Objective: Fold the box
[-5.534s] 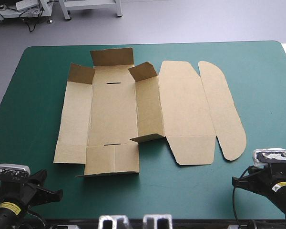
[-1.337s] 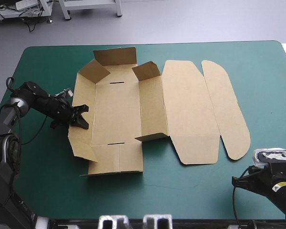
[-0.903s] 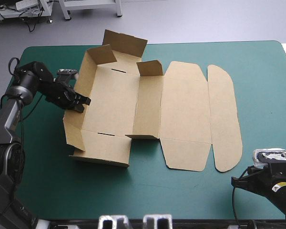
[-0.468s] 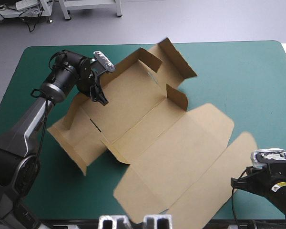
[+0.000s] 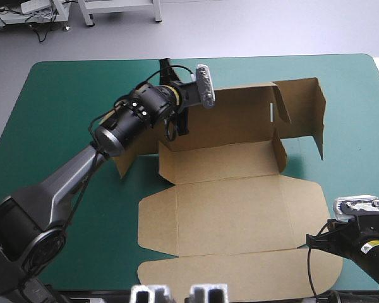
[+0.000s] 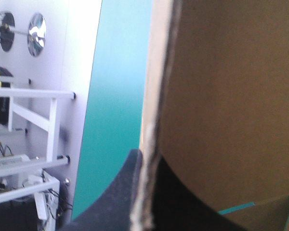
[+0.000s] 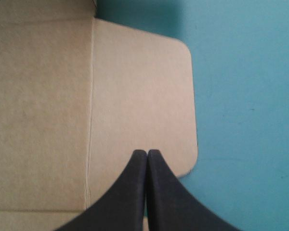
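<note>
1. One brown box of cut corrugated board is laid out on the teal-green table cover, middle to near-right. The far panels are stood up and the rounded lid flaps are flat.
2. The left gripper is clamped on a raised wall's edge.
3. The right gripper is pinched together, nothing held, over a rounded flap corner.

A robotics lab: a teal-green counter stands on grey floor, with white metal bench frames and loose cables beyond the counter's far edge.
</note>
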Motion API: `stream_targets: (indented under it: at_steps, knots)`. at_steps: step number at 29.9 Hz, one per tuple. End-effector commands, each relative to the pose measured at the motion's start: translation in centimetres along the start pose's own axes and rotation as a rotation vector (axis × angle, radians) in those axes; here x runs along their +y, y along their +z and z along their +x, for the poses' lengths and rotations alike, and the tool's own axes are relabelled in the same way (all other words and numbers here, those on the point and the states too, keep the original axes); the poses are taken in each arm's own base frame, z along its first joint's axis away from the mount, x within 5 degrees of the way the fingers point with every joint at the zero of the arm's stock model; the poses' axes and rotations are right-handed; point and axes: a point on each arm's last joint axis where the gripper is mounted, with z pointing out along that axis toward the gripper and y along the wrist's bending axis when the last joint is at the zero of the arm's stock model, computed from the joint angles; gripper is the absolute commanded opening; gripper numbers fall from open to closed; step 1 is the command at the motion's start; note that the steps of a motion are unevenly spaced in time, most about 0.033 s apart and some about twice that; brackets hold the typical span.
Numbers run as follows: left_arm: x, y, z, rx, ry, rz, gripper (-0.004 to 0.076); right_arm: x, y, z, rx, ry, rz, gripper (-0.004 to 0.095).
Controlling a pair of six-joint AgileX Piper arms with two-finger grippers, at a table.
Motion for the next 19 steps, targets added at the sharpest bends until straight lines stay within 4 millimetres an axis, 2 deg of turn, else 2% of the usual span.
stream_targets:
  at_steps: [1, 7, 11, 14, 19]
  knots:
    - [0.6, -3.9, -3.0, -0.140, 0.028, -0.133, -0.0010, 0.1, -2.1, -2.6, -0.135, -0.003, 0.007, -0.0015]
    - [-2.2, -3.4, -4.2, -0.081, 0.126, -0.258, -0.0010, 0.1, -7.0, -6.2, -0.310, 0.046, 0.048, -0.0015]
    - [-3.7, -2.9, -4.3, -0.055, 0.141, -0.345, -0.0010, 0.1, -9.2, -8.7, -0.376, 0.079, 0.054, -0.0015]
    - [-4.8, -2.9, -4.1, -0.063, 0.133, -0.382, -0.0010, -0.2, -9.5, -11.3, -0.392, 0.083, 0.055, -0.0015]
    - [-6.5, -3.4, -3.7, -0.086, 0.136, -0.397, -0.0010, -0.9, -7.9, -16.0, -0.352, 0.107, 0.024, -0.0015]
